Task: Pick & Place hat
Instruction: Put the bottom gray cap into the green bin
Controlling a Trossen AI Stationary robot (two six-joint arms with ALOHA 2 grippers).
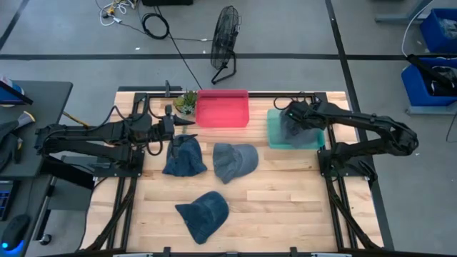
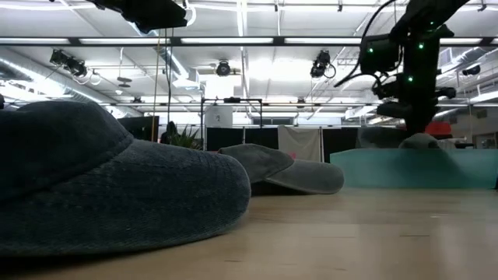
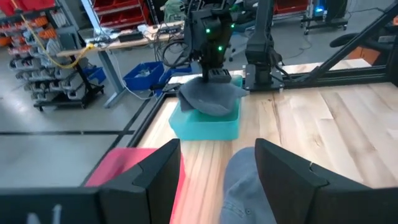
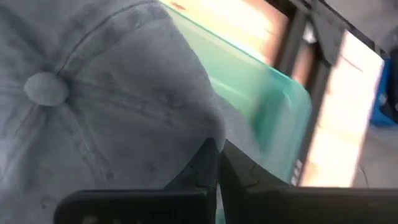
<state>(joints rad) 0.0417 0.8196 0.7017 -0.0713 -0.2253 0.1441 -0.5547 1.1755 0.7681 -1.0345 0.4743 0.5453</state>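
My right gripper [image 1: 291, 114] is over the teal bin [image 1: 314, 139] at the table's far right and is shut on a grey hat [image 3: 208, 98], which spreads over the bin's top. The low view shows this gripper [image 2: 420, 124] above the hat [image 2: 420, 141]. Three more hats lie crown up on the wood: a dark blue one [image 1: 184, 155], a grey-blue one [image 1: 234, 160] and a dark blue one [image 1: 203, 214] near the front edge. My left gripper [image 3: 217, 180] is open, raised beside the far end of the first dark blue hat [image 3: 245, 186] and touching nothing. My right gripper pinches the grey hat's crown cloth [image 4: 199, 134] between its two fingers, off to one side of the top button [image 4: 45, 87]. The fingers come from above, pointing down. The hat hangs below them, and its lower part rests on the teal bin [image 3: 205, 124].
A red bin [image 1: 222, 108] stands at the far edge between the arms, with a small plant [image 1: 186, 101] to its left. Dark frame rails [image 1: 335, 178] run along the table's sides. Bare wood [image 1: 285, 207] lies to the right of the near hats.
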